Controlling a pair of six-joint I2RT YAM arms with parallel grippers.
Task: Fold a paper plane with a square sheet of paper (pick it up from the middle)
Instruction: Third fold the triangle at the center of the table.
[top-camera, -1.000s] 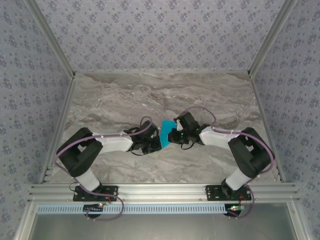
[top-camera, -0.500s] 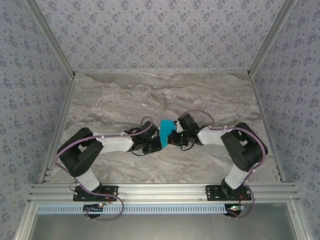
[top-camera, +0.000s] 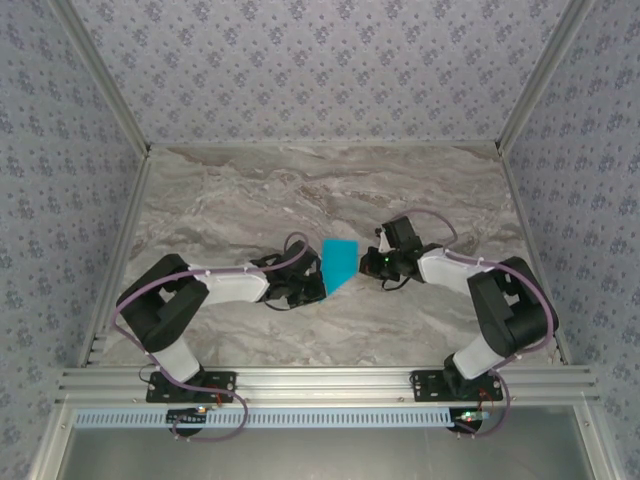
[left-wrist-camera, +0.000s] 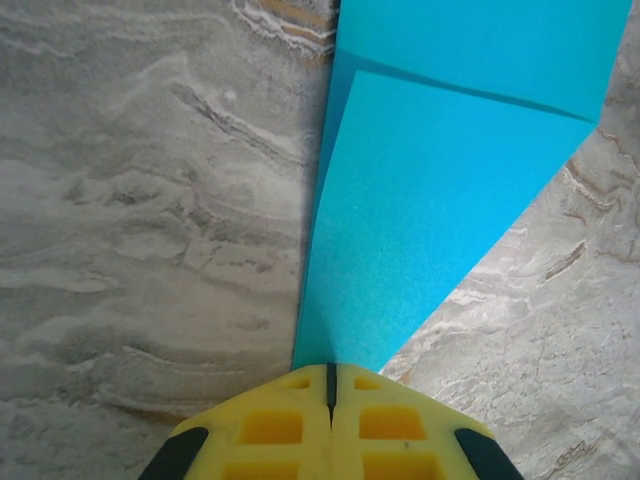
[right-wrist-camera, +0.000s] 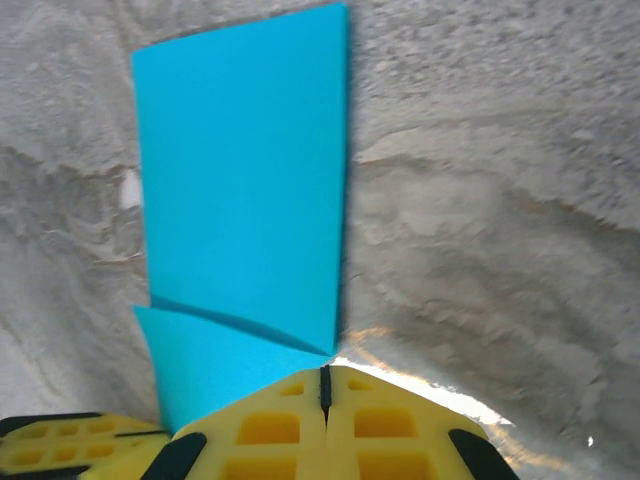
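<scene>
The cyan-blue sheet of paper (top-camera: 339, 264) lies folded on the marble table, one flap creased over another layer. My left gripper (top-camera: 312, 284) is shut on its near left edge. In the left wrist view the paper (left-wrist-camera: 440, 180) fans out from between the closed yellow jaws (left-wrist-camera: 330, 372). My right gripper (top-camera: 374, 262) is shut and sits just right of the sheet with a small gap. In the right wrist view the paper (right-wrist-camera: 240, 190) lies ahead, its flap corner just off the closed tips (right-wrist-camera: 323, 374). The left gripper's yellow finger (right-wrist-camera: 70, 440) shows at bottom left.
The grey marble tabletop (top-camera: 250, 190) stretches bare behind and to both sides of the arms. Patterned walls and aluminium posts (top-camera: 125, 115) enclose it. An aluminium rail (top-camera: 320, 380) runs along the near edge by the arm bases.
My right gripper has pulled back to the right, off the paper it was over half a second ago. The sheet now lies flatter and more exposed. The left gripper has held still.
</scene>
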